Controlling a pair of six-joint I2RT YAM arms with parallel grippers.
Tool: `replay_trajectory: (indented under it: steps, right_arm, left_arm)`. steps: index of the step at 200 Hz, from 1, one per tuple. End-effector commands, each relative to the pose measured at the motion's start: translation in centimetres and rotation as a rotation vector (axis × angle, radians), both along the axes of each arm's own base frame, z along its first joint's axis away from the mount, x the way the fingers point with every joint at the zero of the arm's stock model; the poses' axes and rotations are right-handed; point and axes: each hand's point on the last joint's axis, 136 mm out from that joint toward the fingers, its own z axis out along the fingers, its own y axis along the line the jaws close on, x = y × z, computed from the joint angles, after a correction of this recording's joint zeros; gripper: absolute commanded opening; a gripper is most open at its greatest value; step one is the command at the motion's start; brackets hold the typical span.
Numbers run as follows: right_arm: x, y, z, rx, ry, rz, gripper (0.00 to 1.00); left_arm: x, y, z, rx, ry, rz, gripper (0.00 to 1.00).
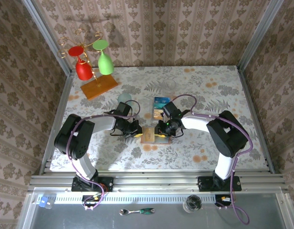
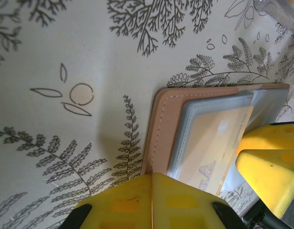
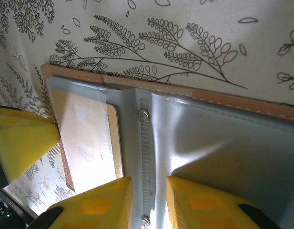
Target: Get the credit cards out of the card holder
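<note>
Glass [image 1: 193, 203] and a small green-handled tool [image 1: 137, 211] sit on the grey ledge nearest the camera, too small to read further. Past the arm bases, both arms reach in to the holder [image 1: 147, 136], which lies open mid-table with its side edges covered from above. The left gripper [image 2: 151, 180] has its jaws pressed together at the holder's brown border; whether they pinch anything is hidden under the fingers. The right gripper [image 3: 147, 183] has its jaws part open astride the riveted spine of the grey-blue inner leaf, whose lower end is cut off. An orange-tan card [image 2: 213, 138] sits in a clear pocket, partly lost in glare. Just beyond the holder lie teal cards [image 1: 158, 109], count unclear. At the far left stands a rack [image 1: 98, 87] with a red cup [image 1: 83, 69] and a green cup [image 1: 105, 62].
</note>
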Motion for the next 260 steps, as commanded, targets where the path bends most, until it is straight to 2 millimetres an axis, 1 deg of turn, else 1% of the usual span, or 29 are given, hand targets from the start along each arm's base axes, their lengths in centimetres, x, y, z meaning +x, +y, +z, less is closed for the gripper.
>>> replay_trajectory:
  steps: [1, 42, 82, 108, 132, 157, 178, 208, 240, 260]
  right_arm:
    - [-0.6, -1.0, -0.7, -0.037, 0.010, 0.002, 0.26]
    - [0.1, -0.3, 1.5, 0.005, -0.037, 0.006, 0.26]
    - [0.4, 0.2, 2.8, 0.040, -0.061, 0.007, 0.27]
    - [0.5, 0.8, 3.1, 0.072, -0.059, 0.015, 0.27]
    - [0.7, 1.4, 3.3, 0.099, -0.053, 0.018, 0.27]
    - [0.6, 1.7, 3.4, 0.118, -0.048, 0.023, 0.27]
    - [0.6, 2.0, 3.2, 0.131, -0.040, 0.028, 0.27]
    - [0.6, 2.5, 3.1, 0.150, -0.029, 0.034, 0.26]
    - [0.7, 2.8, 2.9, 0.157, -0.020, 0.040, 0.25]
    - [0.6, 2.9, 2.7, 0.153, -0.014, 0.042, 0.25]
  left_arm:
    - [0.2, 0.6, 0.7, 0.016, -0.018, -0.001, 0.08]
    - [1.0, -0.2, 2.6, -0.025, -0.060, -0.006, 0.08]
    - [1.1, -0.8, 3.8, -0.055, -0.080, -0.018, 0.08]
    - [0.8, -1.5, 3.5, -0.062, -0.069, -0.035, 0.07]
    - [0.5, -2.1, 2.9, -0.071, -0.057, -0.045, 0.06]
    - [0.2, -2.4, 2.0, -0.070, -0.040, -0.053, 0.05]
    - [0.1, -2.3, 1.5, -0.062, -0.027, -0.054, 0.04]
    - [-0.2, -1.6, 0.7, -0.021, -0.012, -0.057, 0.02]
    - [-0.2, -1.3, 0.9, -0.020, -0.021, -0.050, 0.02]
    - [0.1, -1.2, 1.2, -0.018, -0.036, -0.039, 0.03]
